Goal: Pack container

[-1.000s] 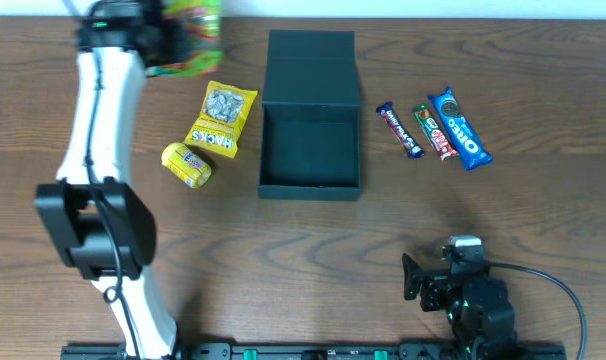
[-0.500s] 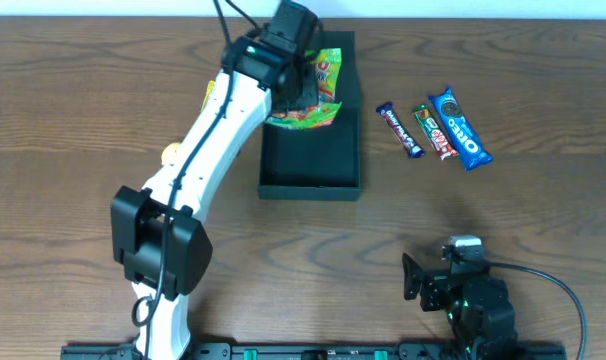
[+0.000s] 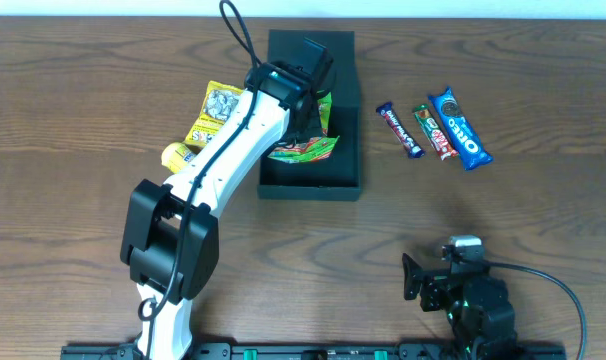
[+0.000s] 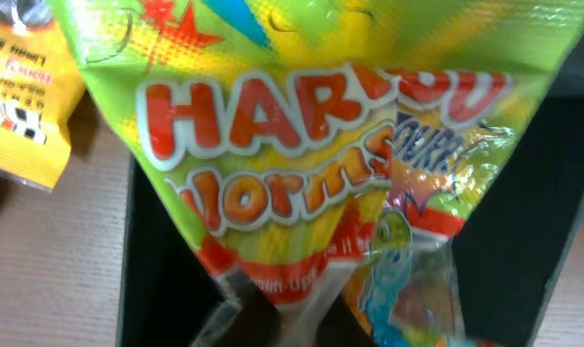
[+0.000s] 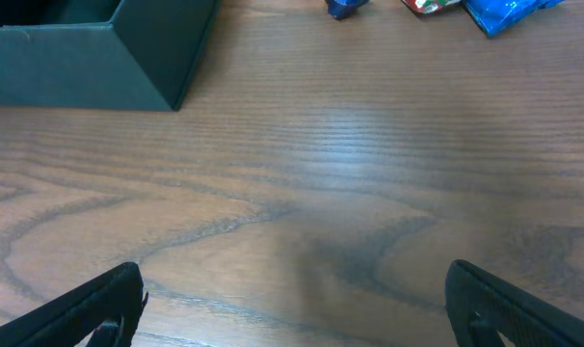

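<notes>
The dark teal container (image 3: pixel 311 187) stands open at the table's middle back, its lid flap (image 3: pixel 311 48) folded away. A green and yellow Haribo Worms bag (image 3: pixel 305 148) hangs into the box. My left gripper (image 3: pixel 313 100) is right above it, over the box. The bag (image 4: pixel 273 145) fills the left wrist view, and its lower seam runs between my left gripper's (image 4: pixel 302 323) blurred jaws. Whether they still pinch it is unclear. My right gripper (image 5: pixel 292 308) stands wide open over bare wood near the front right, holding nothing.
A yellow snack packet (image 3: pixel 215 115) and a small yellow round pack (image 3: pixel 175 153) lie left of the box. Right of it lie a dark bar (image 3: pixel 398 130), a green and red bar (image 3: pixel 433 132) and a blue Oreo pack (image 3: pixel 459 127).
My left arm swung from the back left corner over to the box carrying the bag. The bag has sunk lower into the box. The right arm has stayed still.
</notes>
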### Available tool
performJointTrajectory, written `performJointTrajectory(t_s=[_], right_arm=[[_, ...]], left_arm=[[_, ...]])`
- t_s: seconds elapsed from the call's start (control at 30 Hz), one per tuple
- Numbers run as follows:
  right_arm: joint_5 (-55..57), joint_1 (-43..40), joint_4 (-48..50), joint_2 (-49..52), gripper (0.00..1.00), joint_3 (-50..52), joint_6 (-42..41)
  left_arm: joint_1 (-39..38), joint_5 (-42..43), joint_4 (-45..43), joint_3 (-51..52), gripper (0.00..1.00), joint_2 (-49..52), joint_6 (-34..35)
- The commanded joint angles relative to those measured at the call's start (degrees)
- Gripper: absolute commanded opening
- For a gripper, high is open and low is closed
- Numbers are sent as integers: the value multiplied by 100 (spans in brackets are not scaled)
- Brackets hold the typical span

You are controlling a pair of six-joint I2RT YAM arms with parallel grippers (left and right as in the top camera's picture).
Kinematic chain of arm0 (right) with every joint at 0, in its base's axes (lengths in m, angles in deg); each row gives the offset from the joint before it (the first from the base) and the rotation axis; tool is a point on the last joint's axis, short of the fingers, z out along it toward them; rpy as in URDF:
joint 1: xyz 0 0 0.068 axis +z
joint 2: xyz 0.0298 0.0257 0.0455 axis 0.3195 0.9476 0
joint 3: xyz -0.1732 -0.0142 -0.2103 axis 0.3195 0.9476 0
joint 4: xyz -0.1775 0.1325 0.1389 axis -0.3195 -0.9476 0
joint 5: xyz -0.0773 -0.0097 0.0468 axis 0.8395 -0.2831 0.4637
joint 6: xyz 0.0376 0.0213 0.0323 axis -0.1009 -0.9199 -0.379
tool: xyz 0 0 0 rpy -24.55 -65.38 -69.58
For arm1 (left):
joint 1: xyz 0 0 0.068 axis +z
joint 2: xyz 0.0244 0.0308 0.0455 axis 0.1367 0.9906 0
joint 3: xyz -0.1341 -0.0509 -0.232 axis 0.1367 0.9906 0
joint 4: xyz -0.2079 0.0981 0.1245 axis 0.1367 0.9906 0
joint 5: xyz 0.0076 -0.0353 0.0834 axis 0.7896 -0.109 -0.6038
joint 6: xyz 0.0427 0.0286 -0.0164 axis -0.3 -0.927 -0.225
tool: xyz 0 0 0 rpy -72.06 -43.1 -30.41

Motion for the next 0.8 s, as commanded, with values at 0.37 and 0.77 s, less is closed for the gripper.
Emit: performJointTrajectory(t_s=[0.37,0.77], right_arm=[[-7,-50,-13,-31,99,22,57],[-7,-50,-13,-31,99,22,57]], left_arm=[[57,96,20,-33,95,-59,-1486],[1198,103,-575,-33,95,-166,-2796]])
